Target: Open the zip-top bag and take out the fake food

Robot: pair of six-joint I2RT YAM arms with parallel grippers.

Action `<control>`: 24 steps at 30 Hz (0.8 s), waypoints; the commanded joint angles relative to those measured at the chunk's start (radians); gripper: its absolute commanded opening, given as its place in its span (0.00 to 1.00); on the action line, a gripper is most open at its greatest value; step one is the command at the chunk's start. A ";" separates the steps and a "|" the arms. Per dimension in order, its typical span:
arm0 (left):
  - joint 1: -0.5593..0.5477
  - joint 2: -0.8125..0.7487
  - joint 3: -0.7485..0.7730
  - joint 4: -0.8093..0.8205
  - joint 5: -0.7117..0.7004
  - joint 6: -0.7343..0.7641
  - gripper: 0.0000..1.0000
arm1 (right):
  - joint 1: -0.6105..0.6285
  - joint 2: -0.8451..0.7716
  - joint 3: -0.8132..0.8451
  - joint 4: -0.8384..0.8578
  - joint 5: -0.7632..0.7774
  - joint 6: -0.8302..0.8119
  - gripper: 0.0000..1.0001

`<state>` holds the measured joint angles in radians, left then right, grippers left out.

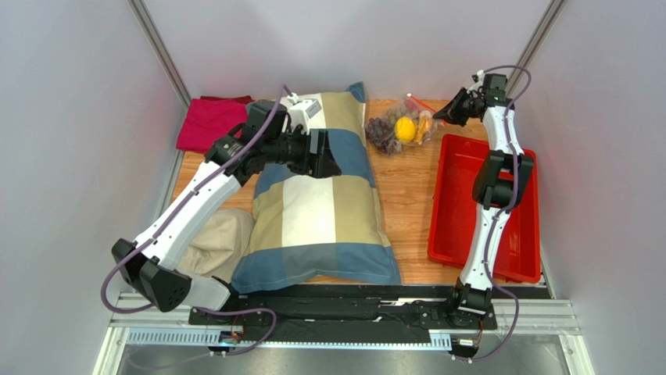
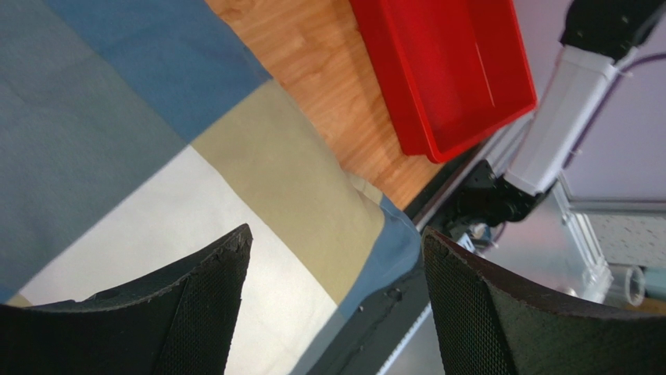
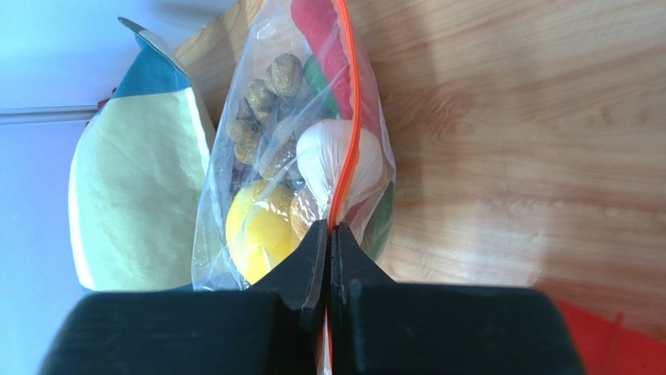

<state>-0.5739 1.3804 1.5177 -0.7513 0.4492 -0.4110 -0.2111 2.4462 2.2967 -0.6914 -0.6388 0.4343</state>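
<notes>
The clear zip-top bag (image 1: 402,125) lies at the back of the wooden table, right of the pillow's top, with fake food inside: a dark purple grape bunch (image 1: 381,134), a yellow lemon (image 1: 405,129) and orange bits. In the right wrist view the bag (image 3: 258,156) shows its red-orange zip strip (image 3: 349,117), the lemon (image 3: 254,226), a white garlic-like piece (image 3: 332,160) and brown nuts. My right gripper (image 3: 329,234) is shut on the zip strip at the bag's right end (image 1: 440,114). My left gripper (image 2: 336,258) is open and empty above the pillow (image 2: 195,156).
A large plaid pillow (image 1: 320,195) fills the middle of the table. A red tray (image 1: 485,203) lies on the right, under the right arm. A red cloth (image 1: 207,121) lies at the back left and a beige cloth (image 1: 223,242) at the near left.
</notes>
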 commanded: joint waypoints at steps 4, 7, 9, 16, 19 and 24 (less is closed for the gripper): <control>-0.153 0.115 0.105 0.262 -0.277 0.093 0.87 | 0.064 -0.309 -0.166 -0.063 0.031 0.132 0.00; -0.175 0.202 0.107 0.447 -0.300 0.087 0.88 | 0.076 -0.378 -0.168 -0.150 0.085 0.118 0.00; -0.178 0.259 0.142 0.558 -0.299 0.083 0.88 | 0.085 -0.406 -0.160 -0.195 0.093 0.116 0.00; -0.222 0.570 0.430 0.622 -0.328 0.142 0.89 | 0.148 -0.553 -0.247 -0.330 0.252 0.164 0.00; -0.250 0.629 0.470 0.673 -0.348 0.210 0.90 | 0.193 -0.592 -0.253 -0.381 0.309 0.195 0.00; -0.282 0.666 0.455 0.773 -0.337 0.268 0.94 | 0.259 -0.605 -0.211 -0.483 0.410 0.237 0.00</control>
<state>-0.8284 2.0460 1.9312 -0.1211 0.1108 -0.2359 -0.0010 1.8893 2.0514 -1.0721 -0.3290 0.6144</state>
